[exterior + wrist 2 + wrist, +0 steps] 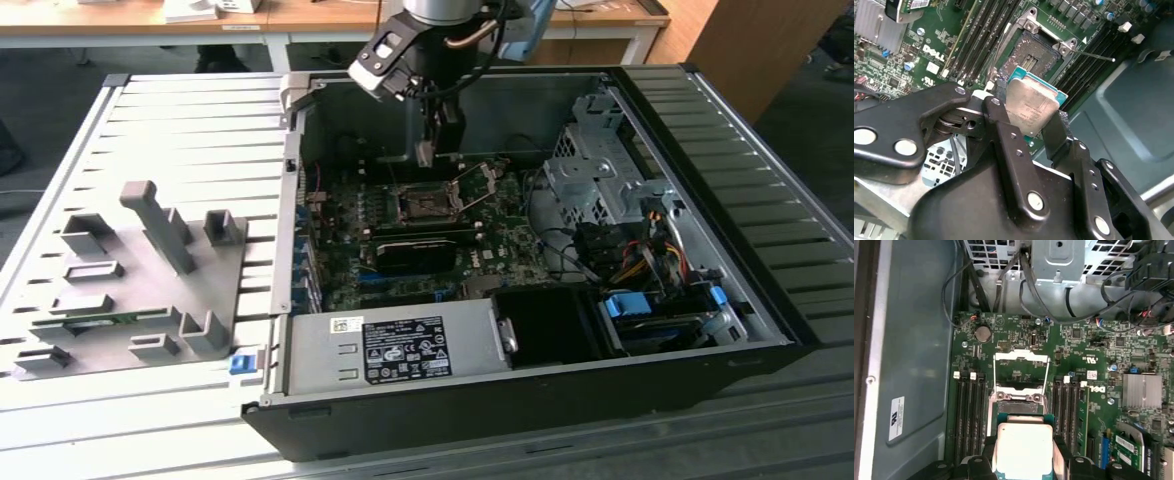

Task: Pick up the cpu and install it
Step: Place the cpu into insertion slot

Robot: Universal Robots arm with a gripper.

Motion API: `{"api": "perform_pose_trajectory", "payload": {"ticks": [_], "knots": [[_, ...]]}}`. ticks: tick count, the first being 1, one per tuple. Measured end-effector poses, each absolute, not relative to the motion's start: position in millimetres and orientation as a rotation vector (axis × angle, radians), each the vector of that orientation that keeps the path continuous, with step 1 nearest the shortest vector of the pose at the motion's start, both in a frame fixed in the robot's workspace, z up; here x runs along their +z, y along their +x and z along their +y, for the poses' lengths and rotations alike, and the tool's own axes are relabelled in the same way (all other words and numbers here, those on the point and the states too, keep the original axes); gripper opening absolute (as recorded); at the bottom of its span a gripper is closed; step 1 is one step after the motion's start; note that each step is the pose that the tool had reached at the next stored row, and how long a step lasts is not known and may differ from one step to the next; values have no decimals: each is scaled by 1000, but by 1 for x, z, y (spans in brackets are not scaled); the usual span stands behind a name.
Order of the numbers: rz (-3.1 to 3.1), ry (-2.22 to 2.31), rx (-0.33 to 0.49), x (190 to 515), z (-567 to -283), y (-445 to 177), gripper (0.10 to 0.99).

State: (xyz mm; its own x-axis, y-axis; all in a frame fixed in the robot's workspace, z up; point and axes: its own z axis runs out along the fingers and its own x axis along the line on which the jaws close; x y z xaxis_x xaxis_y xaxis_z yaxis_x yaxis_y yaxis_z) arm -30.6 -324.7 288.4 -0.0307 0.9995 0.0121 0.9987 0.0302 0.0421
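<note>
My gripper (1029, 122) is shut on the cpu (1030, 104), a flat square chip with a silvery metal top and a teal-green rim; the same cpu (1022, 450) sits between the black fingers in the first wrist view. The chip hangs in the air inside the open computer case, over the motherboard. The dark square socket (1038, 59) with its metal frame swung open lies just beyond the chip. In the exterior view the gripper (427, 152) hovers above the socket (424, 205) near the case's rear wall.
Black memory slots (970, 415) flank the socket on both sides. Cables and a metal drive cage (598, 170) fill the case toward the exterior view's right. A grey tray (134, 290) with upright fixtures rests on the slatted table at the exterior view's left.
</note>
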Motion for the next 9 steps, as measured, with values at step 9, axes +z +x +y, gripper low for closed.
{"api": "perform_pose_trajectory", "payload": {"ticks": [9], "knots": [[2240,2173,60,273,-325,-33,529]]}}
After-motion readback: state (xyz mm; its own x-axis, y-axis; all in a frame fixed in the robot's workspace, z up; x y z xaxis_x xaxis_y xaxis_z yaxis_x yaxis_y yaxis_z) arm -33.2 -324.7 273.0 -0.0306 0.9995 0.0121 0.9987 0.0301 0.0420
